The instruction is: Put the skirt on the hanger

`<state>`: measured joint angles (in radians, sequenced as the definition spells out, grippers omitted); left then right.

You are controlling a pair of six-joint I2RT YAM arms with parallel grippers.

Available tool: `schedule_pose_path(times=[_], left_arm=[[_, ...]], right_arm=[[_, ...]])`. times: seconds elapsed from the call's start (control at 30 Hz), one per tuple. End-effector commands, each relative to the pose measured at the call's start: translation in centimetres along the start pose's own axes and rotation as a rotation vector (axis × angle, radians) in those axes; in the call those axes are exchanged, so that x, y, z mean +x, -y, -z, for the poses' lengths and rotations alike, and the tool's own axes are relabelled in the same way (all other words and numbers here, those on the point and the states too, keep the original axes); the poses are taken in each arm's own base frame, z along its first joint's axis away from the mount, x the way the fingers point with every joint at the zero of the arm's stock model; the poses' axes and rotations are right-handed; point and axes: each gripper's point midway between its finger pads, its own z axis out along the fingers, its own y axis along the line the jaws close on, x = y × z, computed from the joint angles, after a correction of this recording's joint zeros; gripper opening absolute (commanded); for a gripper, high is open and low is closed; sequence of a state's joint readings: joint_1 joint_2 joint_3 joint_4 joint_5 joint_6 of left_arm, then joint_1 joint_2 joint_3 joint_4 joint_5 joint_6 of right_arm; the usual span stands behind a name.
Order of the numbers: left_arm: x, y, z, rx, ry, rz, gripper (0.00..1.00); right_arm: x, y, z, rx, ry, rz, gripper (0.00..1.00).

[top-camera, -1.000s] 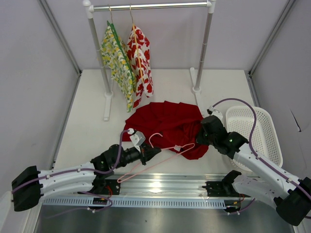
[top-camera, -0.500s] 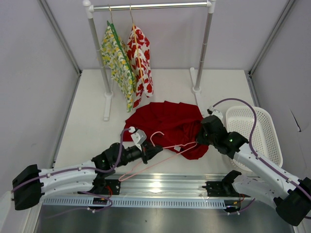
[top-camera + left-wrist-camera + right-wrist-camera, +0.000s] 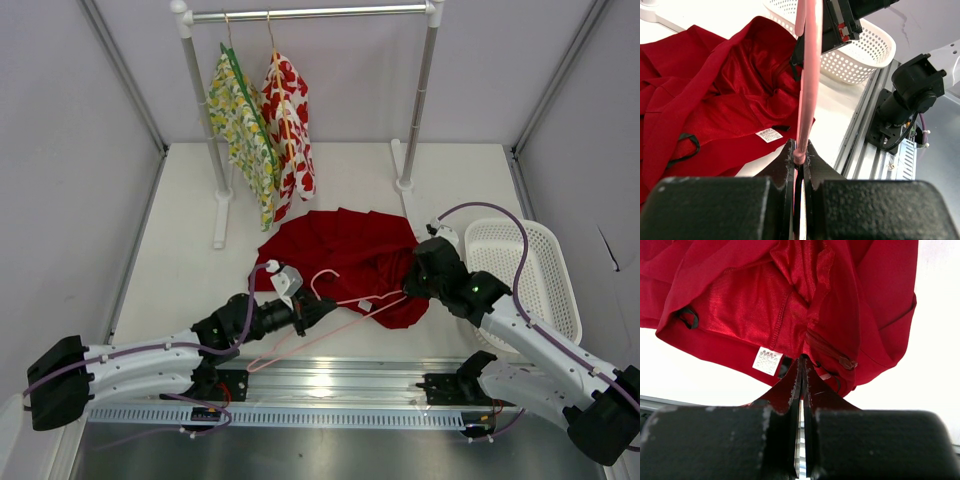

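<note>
The deep-red skirt (image 3: 350,250) lies crumpled on the white table in front of the rack, its waistband edge and white label (image 3: 767,360) lifted. The thin pale pink hanger (image 3: 335,330) slants from my left gripper toward the skirt's right edge. My left gripper (image 3: 305,312) is shut on the hanger's wire (image 3: 805,100), holding it off the table. My right gripper (image 3: 420,275) is shut on the skirt's waistband (image 3: 810,325) at the garment's right edge, next to the hanger's far end.
A clothes rack (image 3: 310,14) stands at the back with a yellow-green floral garment (image 3: 242,130) and a white red-flowered garment (image 3: 290,125) hanging. A white perforated basket (image 3: 520,275) sits at the right. A metal rail (image 3: 330,385) runs along the near edge.
My left gripper has shifted slightly right and forward with the hanger, tilting it a little closer to the skirt. The right arm and the skirt have hardly moved.
</note>
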<state>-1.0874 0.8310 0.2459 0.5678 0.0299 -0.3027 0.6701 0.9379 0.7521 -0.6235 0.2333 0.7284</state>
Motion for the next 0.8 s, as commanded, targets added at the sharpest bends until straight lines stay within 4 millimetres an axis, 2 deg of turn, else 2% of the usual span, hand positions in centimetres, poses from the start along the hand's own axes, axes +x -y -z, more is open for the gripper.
schedule_pose_path(times=[0.0, 0.57, 0.73, 0.77], left_arm=[[-4.1, 1.2, -0.7, 0.032, 0.121, -0.032, 0.0], [-4.2, 1.0, -1.4, 0.032, 0.162, -0.012, 0.0], [-3.8, 0.1, -1.7, -0.01, 0.177, -0.004, 0.0], [-4.3, 0.2, -1.8, -0.008, 0.194, -0.003, 0.0]], right_arm=[[-0.7, -0.5, 0.2, -0.023, 0.021, -0.003, 0.0], [-0.8, -0.5, 0.2, -0.023, 0.025, -0.012, 0.0], [-0.8, -0.3, 0.2, -0.02, 0.025, -0.016, 0.0], [-0.8, -0.3, 0.3, -0.021, 0.026, -0.015, 0.0]])
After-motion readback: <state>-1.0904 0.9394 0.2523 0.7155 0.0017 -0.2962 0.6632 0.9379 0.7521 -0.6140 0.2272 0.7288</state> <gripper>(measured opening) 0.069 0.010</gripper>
